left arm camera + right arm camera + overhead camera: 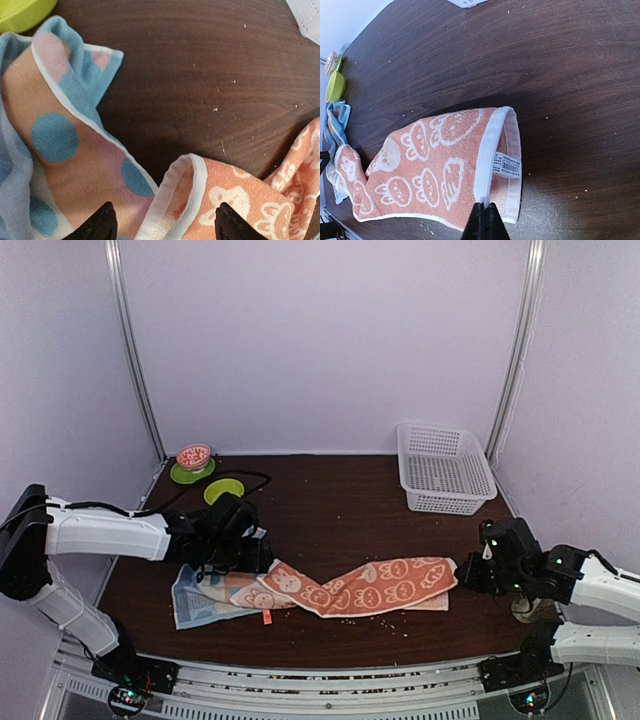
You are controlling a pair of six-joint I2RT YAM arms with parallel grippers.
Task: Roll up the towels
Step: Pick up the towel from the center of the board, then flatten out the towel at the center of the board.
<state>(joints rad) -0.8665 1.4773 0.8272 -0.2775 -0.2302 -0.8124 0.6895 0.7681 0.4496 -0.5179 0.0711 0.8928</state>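
Looking down from the left wrist, we see the left gripper [164,222] with its jaws spread wide, holding nothing, above the spot where the orange towel [240,200] overlaps the blue towel [55,135]. The orange towel stretches across the near half of the table [340,510] from 9 to 3 o'clock. At its 3 o'clock end the right gripper [485,217] is closed tight, with its tips at the hem. We cannot tell whether it pinches the cloth.

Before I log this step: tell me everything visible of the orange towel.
The orange towel is soft terry with white cartoon print, white hems and a label. It lies twisted, partly folded, on the table; its left end overlaps the blue towel, and the right gripper is shut on its right hem.
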